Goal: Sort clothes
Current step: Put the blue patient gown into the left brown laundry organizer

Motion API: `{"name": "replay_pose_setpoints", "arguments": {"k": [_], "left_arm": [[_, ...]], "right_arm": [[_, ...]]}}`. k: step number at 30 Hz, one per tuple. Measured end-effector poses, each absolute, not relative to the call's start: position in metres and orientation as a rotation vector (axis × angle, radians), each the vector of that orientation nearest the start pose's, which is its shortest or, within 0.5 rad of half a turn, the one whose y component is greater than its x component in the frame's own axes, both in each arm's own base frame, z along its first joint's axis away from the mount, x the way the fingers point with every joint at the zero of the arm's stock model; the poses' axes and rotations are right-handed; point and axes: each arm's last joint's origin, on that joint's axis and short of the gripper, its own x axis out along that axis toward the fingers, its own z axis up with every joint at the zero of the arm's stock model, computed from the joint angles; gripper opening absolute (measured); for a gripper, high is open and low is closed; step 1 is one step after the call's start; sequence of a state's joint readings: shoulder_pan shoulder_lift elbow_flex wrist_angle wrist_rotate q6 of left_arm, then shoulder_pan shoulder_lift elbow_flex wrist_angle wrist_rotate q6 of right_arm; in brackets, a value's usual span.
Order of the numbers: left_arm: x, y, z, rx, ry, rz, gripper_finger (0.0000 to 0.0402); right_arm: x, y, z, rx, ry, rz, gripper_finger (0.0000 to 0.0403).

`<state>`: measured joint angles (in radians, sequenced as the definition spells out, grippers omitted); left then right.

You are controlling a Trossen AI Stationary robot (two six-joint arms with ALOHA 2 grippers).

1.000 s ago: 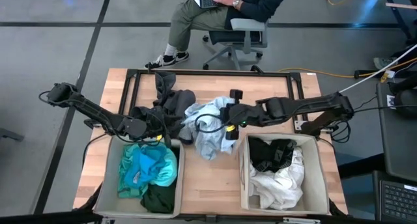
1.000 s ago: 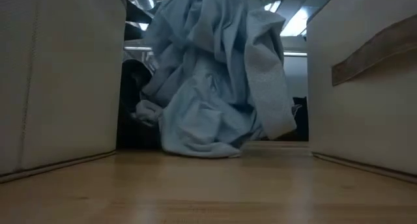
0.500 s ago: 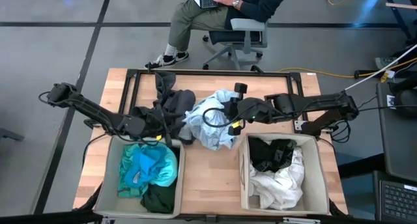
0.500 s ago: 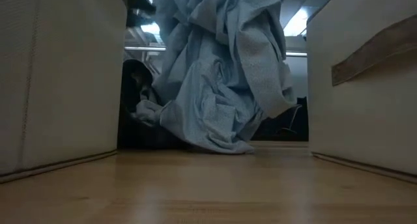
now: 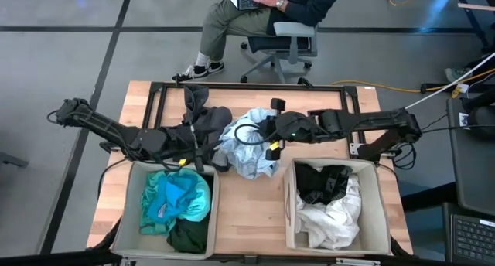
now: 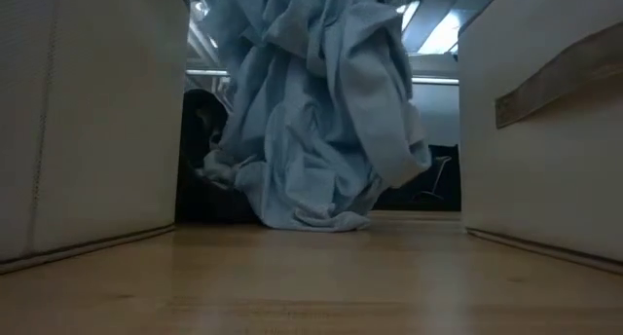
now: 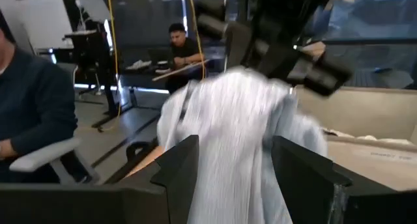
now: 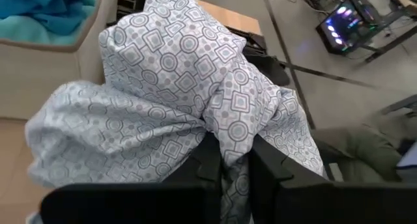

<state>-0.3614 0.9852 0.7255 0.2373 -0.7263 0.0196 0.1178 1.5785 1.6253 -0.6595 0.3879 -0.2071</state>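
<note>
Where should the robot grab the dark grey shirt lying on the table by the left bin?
Probably the bunched-up middle of the dark grey shirt, coming straight down from above. It lies crumpled in a heap behind the left bin, so its raised folds offer the easiest pinch. The left gripper is held high above the table, fingers open.

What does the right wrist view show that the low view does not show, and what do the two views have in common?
Only the right wrist view shows the right pincer shut on the pale light-blue garment, the garment's print of small squares and circles, and the turquoise clothes in a bin. Only the low view shows that the garment's lower folds reach the wooden table, hanging between the walls of the two beige bins. Both views share the same pale garment, bunched and hanging in folds, and part of a bin.
</note>
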Motion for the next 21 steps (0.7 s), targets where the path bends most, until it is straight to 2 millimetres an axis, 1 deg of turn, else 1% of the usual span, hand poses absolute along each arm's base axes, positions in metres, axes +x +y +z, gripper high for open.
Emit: {"name": "replay_pose_setpoints", "arguments": {"k": [4,7,11,15,21], "left_arm": [[0.21,-0.058,0.319,0.037,0.011,0.366,0.0183],[0.214,-0.058,0.316,0.038,0.022,0.337,0.0183],[0.222,-0.061,0.311,0.046,0.028,0.278,0.0183],[0.23,-0.059,0.305,0.081,0.06,0.3,0.0183],[0.237,-0.056,0.303,0.064,0.037,0.325,0.0183]], "right_arm": [[0.356,0.031,0.376,-0.367,0.595,-0.169,0.0043],[0.367,0.033,0.372,-0.393,0.555,-0.147,0.0043],[0.377,0.035,0.372,-0.399,0.488,-0.144,0.0043],[0.38,0.037,0.376,-0.381,0.429,-0.097,0.0043],[0.382,0.039,0.378,-0.353,0.39,-0.03,0.0044]]}}
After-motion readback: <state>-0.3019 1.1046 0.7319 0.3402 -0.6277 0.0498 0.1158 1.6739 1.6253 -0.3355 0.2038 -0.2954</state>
